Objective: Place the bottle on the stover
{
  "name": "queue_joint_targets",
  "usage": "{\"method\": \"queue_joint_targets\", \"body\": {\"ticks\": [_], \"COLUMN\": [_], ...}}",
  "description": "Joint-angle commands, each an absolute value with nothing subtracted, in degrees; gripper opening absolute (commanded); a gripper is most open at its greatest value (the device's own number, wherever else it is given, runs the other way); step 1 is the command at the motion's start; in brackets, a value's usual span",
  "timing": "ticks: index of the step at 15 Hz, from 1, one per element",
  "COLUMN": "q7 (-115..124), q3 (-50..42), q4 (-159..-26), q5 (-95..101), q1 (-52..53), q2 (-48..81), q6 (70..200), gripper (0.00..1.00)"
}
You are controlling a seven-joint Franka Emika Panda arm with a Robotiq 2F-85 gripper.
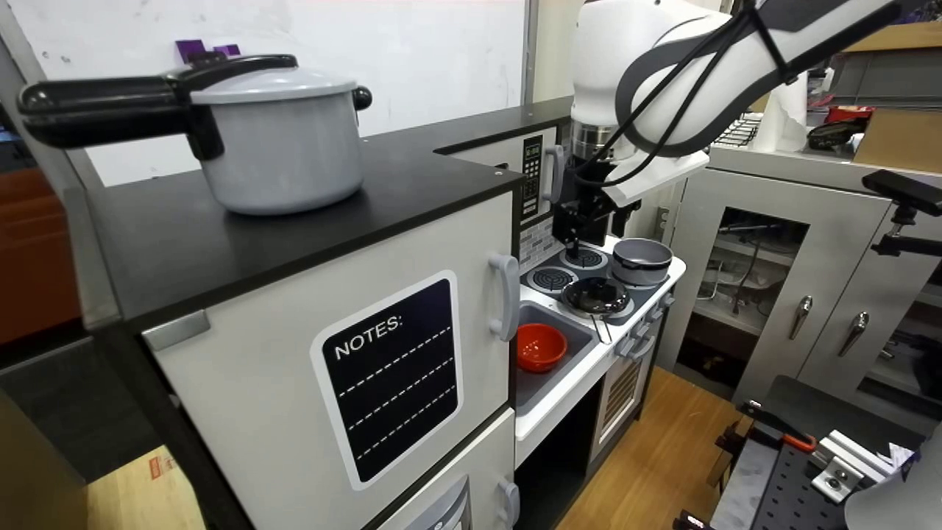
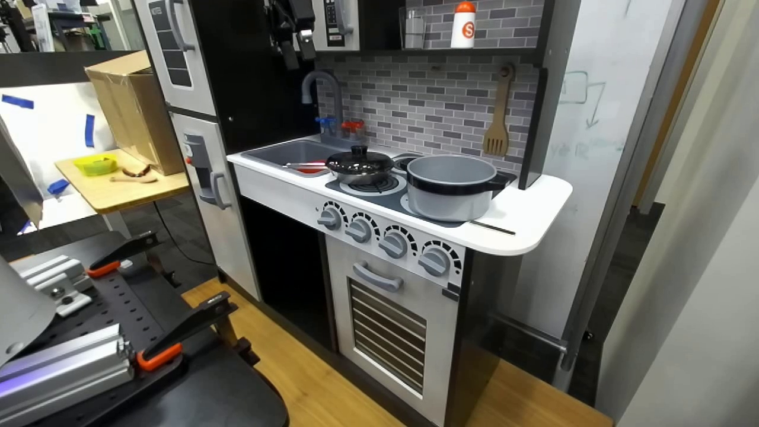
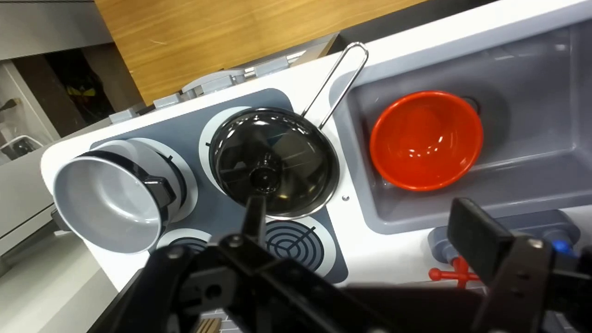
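The toy stove has a dark burner panel on a white counter, seen in both exterior views (image 1: pixel 552 280) (image 2: pixel 388 203) and in the wrist view (image 3: pixel 206 203). No small slim dark bottle can be made out. A white shaker bottle with an orange cap and an S (image 2: pixel 463 26) stands upright on the shelf above. My black gripper (image 3: pixel 365 219) is open, its fingers wide apart. A dark blurred shape at the bottom between them cannot be identified. In an exterior view the gripper (image 1: pixel 595 234) appears above the stove's back, beside the microwave; it also hangs high near the tall cabinet (image 2: pixel 299 52).
A grey pot (image 3: pixel 111 203) and a black-lidded pan (image 3: pixel 277 157) sit on burners. A red bowl (image 3: pixel 425 141) is in the grey sink (image 3: pixel 522 138), beside the red tap handle (image 3: pixel 458 273). A lidded pot (image 1: pixel 283 143) stands on the NOTES cabinet. A clear cup (image 2: pixel 413 29) stands on the shelf.
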State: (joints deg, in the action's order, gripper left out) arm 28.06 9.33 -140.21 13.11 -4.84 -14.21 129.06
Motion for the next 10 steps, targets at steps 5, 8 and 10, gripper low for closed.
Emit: {"method": "queue_joint_targets", "body": {"ticks": [5, 8, 10], "q7": [22.79, 24.06, 24.07], "q3": [3.16, 3.26, 3.16], "q4": [-138.46, -139.36, -138.83], "q5": [10.39, 10.39, 9.57], "q1": [-4.46, -4.51, -4.28], "q2": [-12.07, -12.83, -11.57], "q6": [133.83, 133.8, 134.75], "gripper": [1.0, 1.0, 1.0]}}
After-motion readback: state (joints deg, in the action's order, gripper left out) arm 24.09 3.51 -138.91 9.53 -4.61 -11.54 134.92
